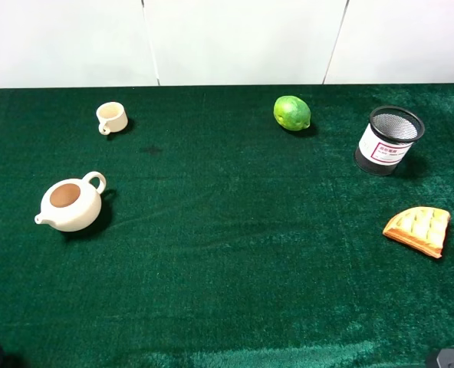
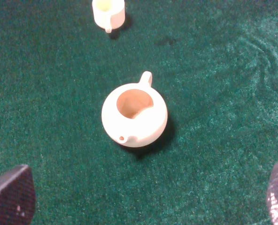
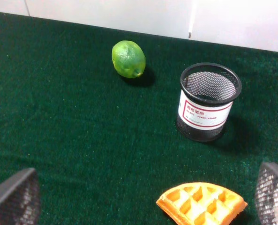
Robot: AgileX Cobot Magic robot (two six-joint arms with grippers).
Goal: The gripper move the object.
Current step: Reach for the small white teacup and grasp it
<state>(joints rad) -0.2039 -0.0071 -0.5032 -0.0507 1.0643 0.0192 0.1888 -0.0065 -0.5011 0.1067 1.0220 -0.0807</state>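
On the green cloth (image 1: 227, 268), seen from the high camera, the small cream cup (image 1: 112, 117) stands upright at the far left, well apart from the cream teapot (image 1: 70, 203) nearer the front. A lime (image 1: 291, 113), a black mesh pen holder (image 1: 388, 139) and a waffle wedge (image 1: 419, 228) sit on the right side.

From the left wrist, the left gripper (image 2: 143, 197) is spread wide and empty, with the teapot ahead and the cup (image 2: 108, 13) beyond it.

From the right wrist, the right gripper (image 3: 143, 199) is likewise wide open, holding nothing; the waffle wedge lies nearest it, with the pen holder and lime farther off.
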